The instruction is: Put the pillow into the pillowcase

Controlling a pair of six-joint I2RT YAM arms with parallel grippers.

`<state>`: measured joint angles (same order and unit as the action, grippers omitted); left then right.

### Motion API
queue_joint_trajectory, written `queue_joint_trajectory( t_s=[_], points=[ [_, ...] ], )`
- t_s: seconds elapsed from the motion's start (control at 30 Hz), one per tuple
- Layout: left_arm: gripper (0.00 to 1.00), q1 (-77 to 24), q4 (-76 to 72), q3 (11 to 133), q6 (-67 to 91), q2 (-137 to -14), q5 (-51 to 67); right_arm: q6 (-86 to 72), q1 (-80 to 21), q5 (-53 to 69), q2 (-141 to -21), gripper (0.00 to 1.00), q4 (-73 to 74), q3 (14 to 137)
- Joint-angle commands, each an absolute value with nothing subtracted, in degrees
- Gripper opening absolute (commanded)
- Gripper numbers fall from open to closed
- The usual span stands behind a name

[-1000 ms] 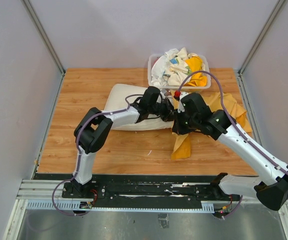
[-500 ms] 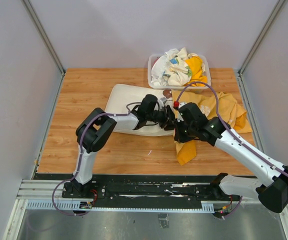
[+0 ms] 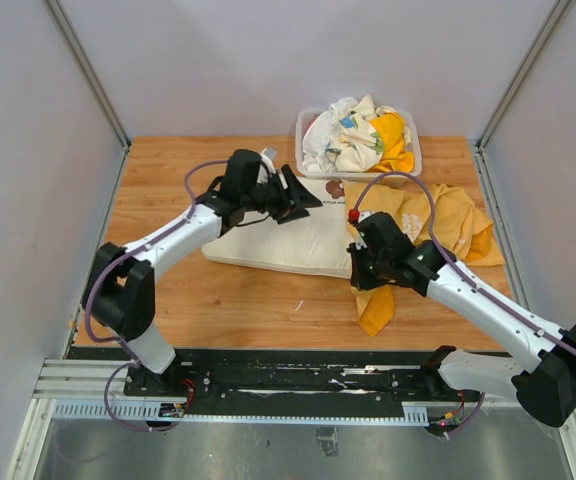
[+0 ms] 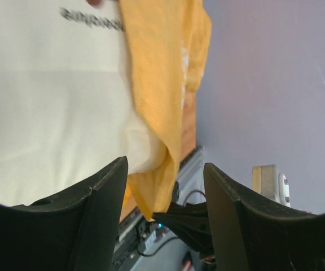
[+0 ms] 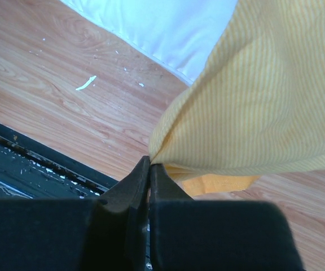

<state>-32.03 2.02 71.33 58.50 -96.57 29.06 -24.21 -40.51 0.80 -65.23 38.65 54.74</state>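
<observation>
The pillow [image 3: 283,240] lies flat mid-table, its right end meeting the pillowcase [image 3: 458,220], though whether any of it is inside yet is hard to read. The right gripper [image 5: 149,165] is pinched tight on the case's near hem, likely to lift the mouth open. The left gripper [image 4: 165,166] hangs over the pillow's far edge, jaws spread and empty, placed, I judge, to push. The left arm reaches far forward, wrist turned rightward; the right arm slants low inward.
</observation>
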Motion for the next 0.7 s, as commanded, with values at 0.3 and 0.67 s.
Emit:
queue_joint_trajectory(
  t_s=[0.3, 0.67],
  points=[
    [0.69, -16.5, 17.1, 57.9, 45.6, -88.2, 10.7, -26.4, -37.6, -1.1, -65.3, 0.01, 37.1, 52.8],
    [0.74, -12.5, 18.1, 55.0, 42.0, -85.6, 4.5, -25.9, -37.7, 0.0, -66.9, 0.01, 37.0, 55.0]
  ],
)
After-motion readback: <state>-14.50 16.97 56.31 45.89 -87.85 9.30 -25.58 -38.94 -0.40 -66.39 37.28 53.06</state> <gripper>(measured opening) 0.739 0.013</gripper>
